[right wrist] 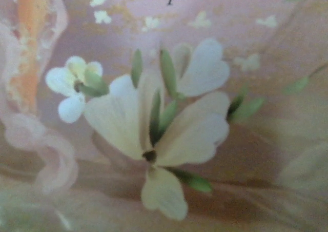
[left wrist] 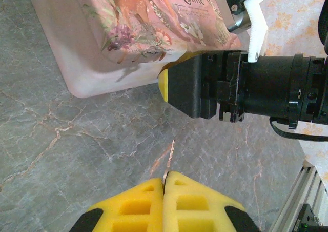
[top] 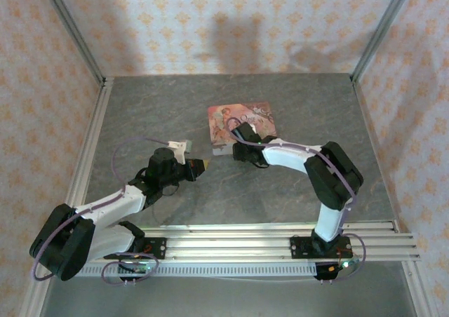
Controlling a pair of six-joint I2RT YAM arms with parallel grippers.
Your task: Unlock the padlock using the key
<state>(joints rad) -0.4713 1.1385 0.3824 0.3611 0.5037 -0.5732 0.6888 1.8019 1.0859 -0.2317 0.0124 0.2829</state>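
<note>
Left gripper (left wrist: pixel 164 185) closed tight on key (left wrist: pixel 169 159), blade poking out toward tin (left wrist: pixel 102 73), near it but apart. Right gripper (left wrist: pixel 177 85) against tin's near edge; how wide, can't tell. Padlock's spot unclear, perhaps hidden at that edge. Step: bringing key in. Next: fine alignment of blade with keyhole.
</note>
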